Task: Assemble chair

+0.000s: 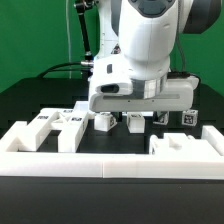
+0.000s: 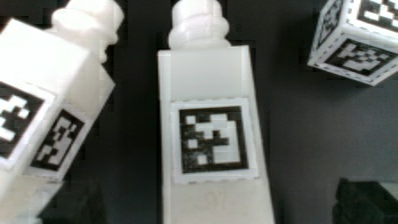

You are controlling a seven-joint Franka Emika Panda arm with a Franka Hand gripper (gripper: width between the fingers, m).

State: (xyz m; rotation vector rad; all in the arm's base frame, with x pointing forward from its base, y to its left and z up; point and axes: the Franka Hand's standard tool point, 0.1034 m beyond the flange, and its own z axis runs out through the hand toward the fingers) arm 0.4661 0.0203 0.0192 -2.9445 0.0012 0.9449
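Observation:
The chair is in loose white tagged pieces on the black table. In the wrist view a square leg (image 2: 210, 120) with a tag on its face and a knobbed end lies straight between my fingers. My gripper (image 2: 217, 205) is open, its dark fingertips (image 2: 365, 200) standing apart from the leg on both sides. A second leg (image 2: 54, 100) lies beside it, and another tagged piece (image 2: 359, 50) sits further off. In the exterior view my gripper (image 1: 118, 115) hangs low over the row of pieces (image 1: 100, 122), and the arm hides whatever lies between its fingers.
Several other white chair pieces lie at the exterior view's left (image 1: 48, 125), and a tagged piece at its right (image 1: 188, 117). The low white border wall (image 1: 100, 162) runs along the front. A notched white block (image 1: 185, 145) stands by the wall at the right.

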